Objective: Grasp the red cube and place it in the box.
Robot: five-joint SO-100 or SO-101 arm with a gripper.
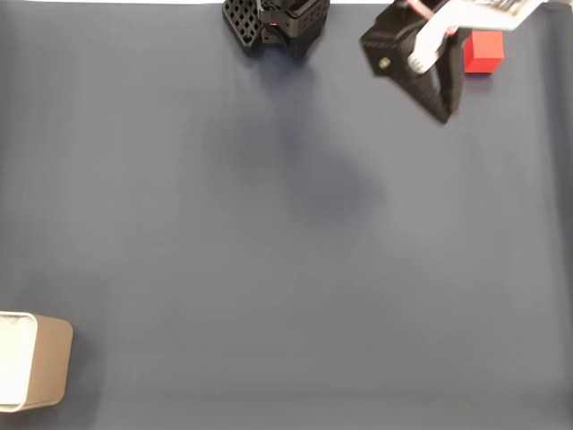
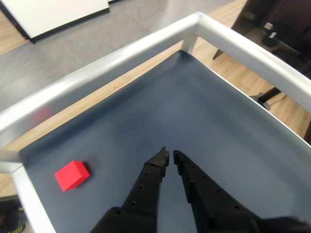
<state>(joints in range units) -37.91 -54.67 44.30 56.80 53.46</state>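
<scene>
In the wrist view the gripper (image 2: pixel 170 156) hangs above the dark blue-grey mat (image 2: pixel 204 111), its two black fingers drawn nearly together so that only a thin slit parts the tips, and nothing sits between them. The fingers' lower ends run out of the bottom edge of that view. The red cube (image 2: pixel 72 175) lies on the mat well to the left of the gripper tips, apart from them, close to the silver metal rail (image 2: pixel 121 53) that borders the mat. It rests flat on one face, turned so that a corner points toward the lower left of the view (being a cube, it has no long axis to speak of).

In the fixed view the gripper (image 1: pixel 443 112) reaches down from the top edge, and the arm above it is cut off by the frame. The cube (image 1: pixel 484 52) shows just right of the gripper, its left side hidden behind the black finger. A second black gripper is left of the gripper, partly cropped. The tan box (image 1: pixel 40 363) sits far from the cube, in the lower-left corner, its left part cut off, with a strip of white interior showing.
</scene>
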